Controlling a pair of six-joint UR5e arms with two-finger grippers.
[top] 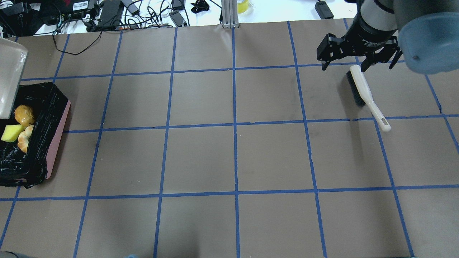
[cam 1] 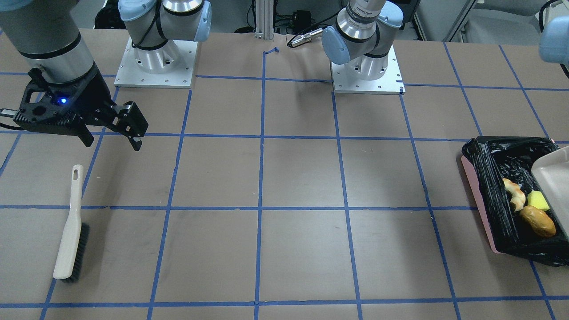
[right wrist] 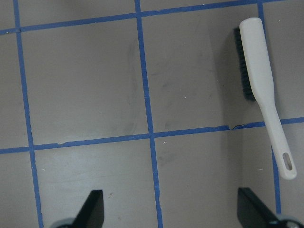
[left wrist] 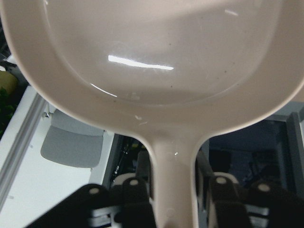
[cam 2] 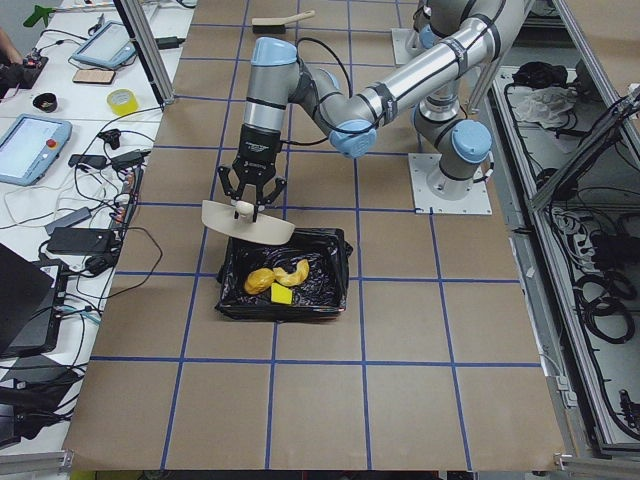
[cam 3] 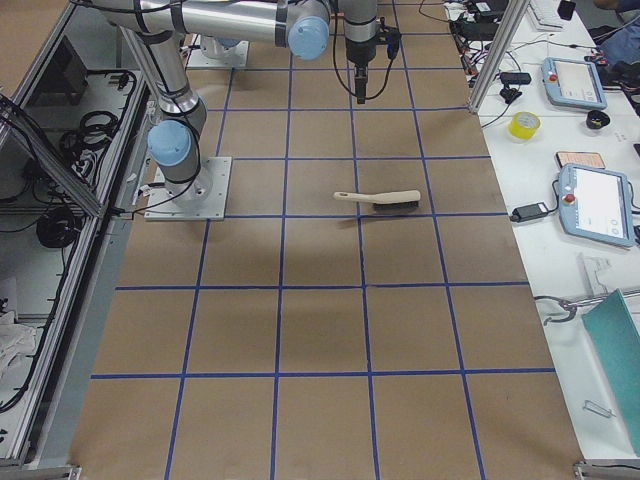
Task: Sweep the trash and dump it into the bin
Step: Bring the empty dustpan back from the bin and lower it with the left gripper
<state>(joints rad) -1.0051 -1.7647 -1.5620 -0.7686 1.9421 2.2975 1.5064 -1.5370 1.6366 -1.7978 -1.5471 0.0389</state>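
The bin (cam 1: 479, 202), a pink box lined with a black bag, sits at one end of the table (cam 1: 302, 178), and all places here are told from it. Inside the bin lies the trash: an orange-brown potato-like lump (cam 1: 538, 221), a pale curved slice (cam 1: 515, 194) and a yellow-green wedge (cam 1: 538, 201), the three touching one another on the black lining. Above the bin hangs the beige dustpan (cam 1: 554, 177), its scoop over the bin's opening and clear of the pieces below. The left gripper (left wrist: 173, 197) is clamped on the dustpan's handle, one finger on each side. Well apart from the bin, at the table's opposite end, a brush (cam 1: 71, 226) with a beige handle and dark bristles lies flat on the brown paper, crossing a blue tape line. The right gripper (cam 1: 113, 143) hovers above the table just beside the brush, far from the bin, with its fingers (right wrist: 93, 209) spread wide and nothing between them.
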